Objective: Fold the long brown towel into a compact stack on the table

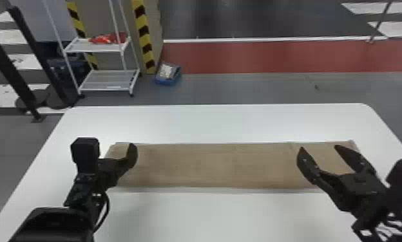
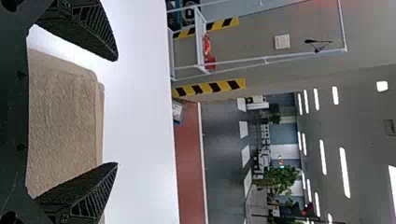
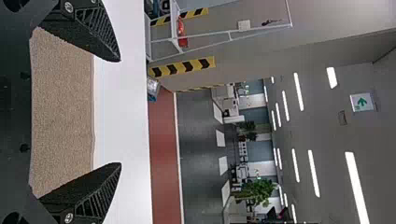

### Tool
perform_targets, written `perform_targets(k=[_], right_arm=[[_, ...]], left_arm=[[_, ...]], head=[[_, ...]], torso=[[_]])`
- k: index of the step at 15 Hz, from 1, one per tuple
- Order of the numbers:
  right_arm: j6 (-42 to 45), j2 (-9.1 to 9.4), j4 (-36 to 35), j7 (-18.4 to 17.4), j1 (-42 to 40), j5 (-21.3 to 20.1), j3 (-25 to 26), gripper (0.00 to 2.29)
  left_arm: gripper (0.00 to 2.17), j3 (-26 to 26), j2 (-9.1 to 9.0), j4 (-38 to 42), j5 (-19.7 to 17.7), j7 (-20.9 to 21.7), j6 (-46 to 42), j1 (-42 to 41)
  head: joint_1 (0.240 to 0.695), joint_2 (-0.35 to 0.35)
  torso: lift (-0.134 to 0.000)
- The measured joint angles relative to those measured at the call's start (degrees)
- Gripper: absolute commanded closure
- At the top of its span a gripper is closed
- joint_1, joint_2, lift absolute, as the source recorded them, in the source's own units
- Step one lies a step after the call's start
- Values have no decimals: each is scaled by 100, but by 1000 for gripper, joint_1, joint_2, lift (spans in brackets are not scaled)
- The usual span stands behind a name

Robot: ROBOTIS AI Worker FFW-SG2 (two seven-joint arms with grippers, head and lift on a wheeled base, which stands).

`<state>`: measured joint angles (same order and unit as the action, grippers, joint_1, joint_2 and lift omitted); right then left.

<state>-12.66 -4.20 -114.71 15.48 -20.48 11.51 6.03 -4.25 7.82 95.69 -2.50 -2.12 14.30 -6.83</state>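
Clearly, the left wrist view shows the left hand [image 1: 131, 155] spread.

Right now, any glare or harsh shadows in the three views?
Head view: soft bright patches on the table just beyond the towel, toward each end; no glare on the towel. Left wrist view: ceiling lights blown out white, table nearly featureless. Right wrist view: lights blown out too, towel evenly lit, no harsh shadow on it.
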Motion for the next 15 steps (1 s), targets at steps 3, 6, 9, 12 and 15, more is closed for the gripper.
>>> perform_targets(k=[3, 6, 9, 12, 15], right_arm=[[21, -19, 98, 8, 64, -18, -95, 87], [15, -20, 146, 8, 104, -38, -147, 87], [4, -20, 150, 8, 113, -52, -171, 87], [-6, -38, 151, 8, 122, -45, -163, 87], [-13, -59, 151, 8, 123, -8, -152, 87]], left_arm=[[87, -371, 11, -157, -81, 233, 295, 38], [167, -641, 17, -198, -313, 524, 734, 42], [485, -697, 17, -200, -339, 630, 1046, 50], [1295, -667, 10, -191, -326, 733, 1099, 51], [1663, -635, -13, -170, -273, 762, 1111, 51]], head=[[695, 141], [695, 160], [695, 170], [695, 160], [695, 153]], torso=[[-112], [-112], [-112], [-112], [-112]])
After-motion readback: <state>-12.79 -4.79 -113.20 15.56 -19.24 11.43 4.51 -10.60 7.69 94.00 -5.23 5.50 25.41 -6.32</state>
